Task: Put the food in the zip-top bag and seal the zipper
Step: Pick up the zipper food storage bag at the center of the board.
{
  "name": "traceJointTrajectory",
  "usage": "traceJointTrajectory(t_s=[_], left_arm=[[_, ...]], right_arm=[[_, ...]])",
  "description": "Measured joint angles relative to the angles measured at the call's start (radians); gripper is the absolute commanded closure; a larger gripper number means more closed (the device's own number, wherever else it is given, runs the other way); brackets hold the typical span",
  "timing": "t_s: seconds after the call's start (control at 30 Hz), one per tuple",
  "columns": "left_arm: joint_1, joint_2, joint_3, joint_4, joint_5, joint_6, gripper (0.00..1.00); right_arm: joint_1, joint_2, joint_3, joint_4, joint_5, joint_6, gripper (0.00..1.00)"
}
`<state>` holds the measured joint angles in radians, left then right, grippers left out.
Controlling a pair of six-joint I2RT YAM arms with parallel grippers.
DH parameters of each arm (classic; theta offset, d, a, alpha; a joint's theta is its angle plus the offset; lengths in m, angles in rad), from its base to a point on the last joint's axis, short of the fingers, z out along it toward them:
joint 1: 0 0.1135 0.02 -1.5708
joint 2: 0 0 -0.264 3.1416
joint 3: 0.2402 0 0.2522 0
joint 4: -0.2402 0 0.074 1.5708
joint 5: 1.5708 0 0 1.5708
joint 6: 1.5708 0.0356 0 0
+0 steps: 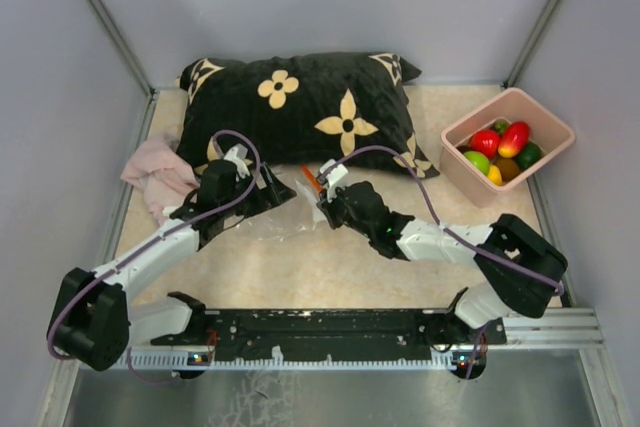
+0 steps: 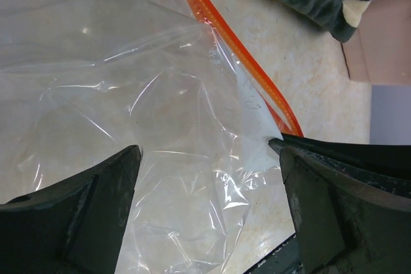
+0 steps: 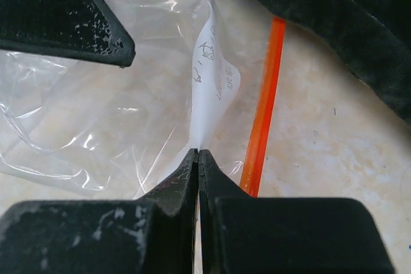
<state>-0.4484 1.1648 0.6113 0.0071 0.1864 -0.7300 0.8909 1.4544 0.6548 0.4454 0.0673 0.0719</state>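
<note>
Empty clear zip-top bag, orange zipper along mouth, food in pink bin

Your left tool and right tool flank the zip-top bag on the counter | zipper up by the pillow | food sits in the pink bin, far right, well apart from your bag | pink cloth at left

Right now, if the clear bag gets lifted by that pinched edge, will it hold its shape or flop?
Probably flop: the zip-top bag is thin, creased film, and it tents up where the right tool pinches it. It looks empty, so likely very light. The glossy film may slip from a light pinch.
</note>
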Motion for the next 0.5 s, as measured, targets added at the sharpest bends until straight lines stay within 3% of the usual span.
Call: traceJointTrajectory(t_s=[0.3,0.5], left_arm=[[-0.002,0.027,0.056,-0.023,0.039,-0.008,0.06],[-0.002,-0.06,0.084,-0.106,0.002,0.034,0.06]], right_arm=[[0.067,-0.075,-0.026,-0.035,0.131,-0.039,1.0],[0.068,-0.22,-0.035,-0.093,0.22,-0.076,1.0]])
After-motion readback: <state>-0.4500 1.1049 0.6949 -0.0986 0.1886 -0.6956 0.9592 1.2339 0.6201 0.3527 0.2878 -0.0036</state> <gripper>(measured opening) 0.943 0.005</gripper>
